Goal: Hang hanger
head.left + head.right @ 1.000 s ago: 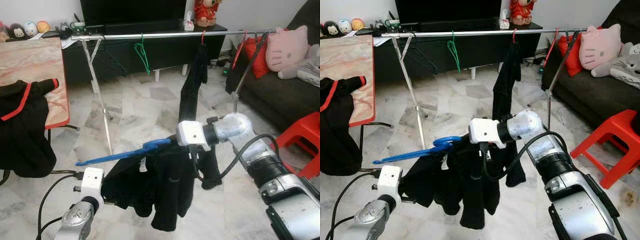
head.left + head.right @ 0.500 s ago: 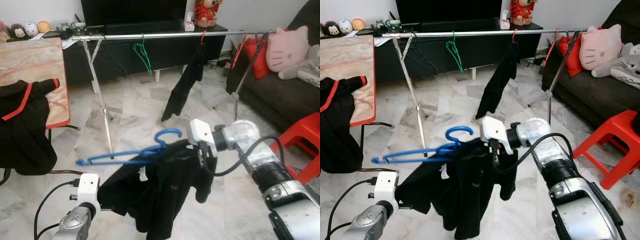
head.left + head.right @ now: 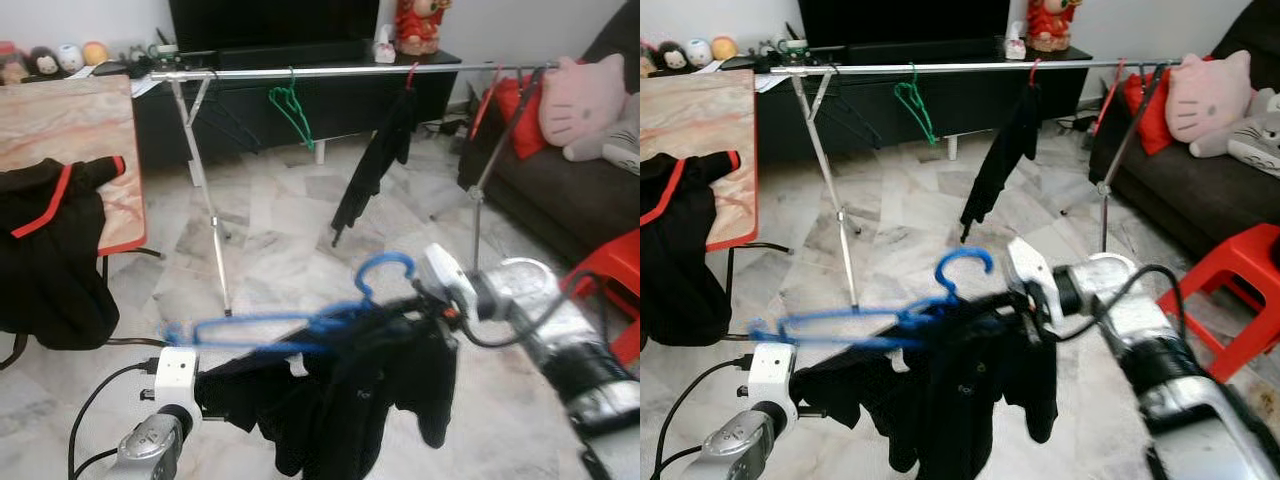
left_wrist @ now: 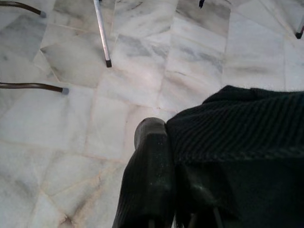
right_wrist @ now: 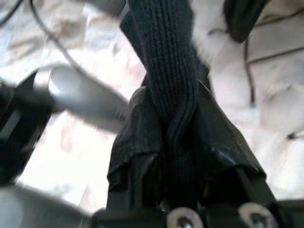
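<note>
the blue hanger (image 3: 290, 325) is only partly in a black knit garment (image 3: 360, 400) and hangs between our two arms, low over the marble floor (image 3: 270, 240), well short of the clothes rail (image 3: 330, 71). our right gripper (image 5: 173, 137) pinches a fold of the garment near the hook; our left gripper (image 4: 166, 180) clamps the garment's other end.

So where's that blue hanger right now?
In the head views the blue hanger sits low and central, above the black garment held between both end effectors, in front of the metal clothes rail.
</note>
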Controlling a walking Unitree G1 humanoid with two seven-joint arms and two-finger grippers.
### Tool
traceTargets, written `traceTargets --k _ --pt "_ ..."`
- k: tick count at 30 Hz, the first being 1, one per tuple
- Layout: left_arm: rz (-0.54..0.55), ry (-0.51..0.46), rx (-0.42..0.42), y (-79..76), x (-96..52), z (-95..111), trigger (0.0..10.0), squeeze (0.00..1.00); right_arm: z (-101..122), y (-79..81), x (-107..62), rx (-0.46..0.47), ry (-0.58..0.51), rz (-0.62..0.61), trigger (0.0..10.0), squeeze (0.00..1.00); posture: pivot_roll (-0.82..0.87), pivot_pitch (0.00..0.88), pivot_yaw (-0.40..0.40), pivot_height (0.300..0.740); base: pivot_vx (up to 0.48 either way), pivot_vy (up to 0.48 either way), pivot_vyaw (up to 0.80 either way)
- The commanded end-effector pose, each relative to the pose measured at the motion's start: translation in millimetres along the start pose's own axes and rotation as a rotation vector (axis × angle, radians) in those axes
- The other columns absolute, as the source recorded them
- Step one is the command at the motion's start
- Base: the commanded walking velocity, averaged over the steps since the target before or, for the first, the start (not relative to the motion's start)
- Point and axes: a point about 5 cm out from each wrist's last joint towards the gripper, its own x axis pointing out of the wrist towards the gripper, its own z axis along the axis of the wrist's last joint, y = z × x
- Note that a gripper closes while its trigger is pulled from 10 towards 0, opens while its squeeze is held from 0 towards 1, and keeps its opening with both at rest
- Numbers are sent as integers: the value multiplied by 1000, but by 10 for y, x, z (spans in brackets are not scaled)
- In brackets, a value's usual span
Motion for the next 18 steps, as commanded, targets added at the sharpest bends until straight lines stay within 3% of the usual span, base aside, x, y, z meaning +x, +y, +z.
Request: traceTargets --k 1,8,14,18 --pt "101 83 11 229 -62 -152 0 0 31 16 -156 -42 48 -18 0 0 -40 0 -29 732 0 0 0" --pt "105 83 13 242 -61 -150 0 0 -111 12 -233 -56 207 -26 0 0 -42 0 -28 732 0 0 0" --pt "104 89 25 244 -60 -146 0 0 -257 -49 -265 -148 461 -91 0 0 -43 0 -25 732 0 0 0" --pt "100 91 24 232 -66 -152 0 0 -275 -111 -266 -203 530 -159 0 0 -43 0 -25 732 0 0 0"
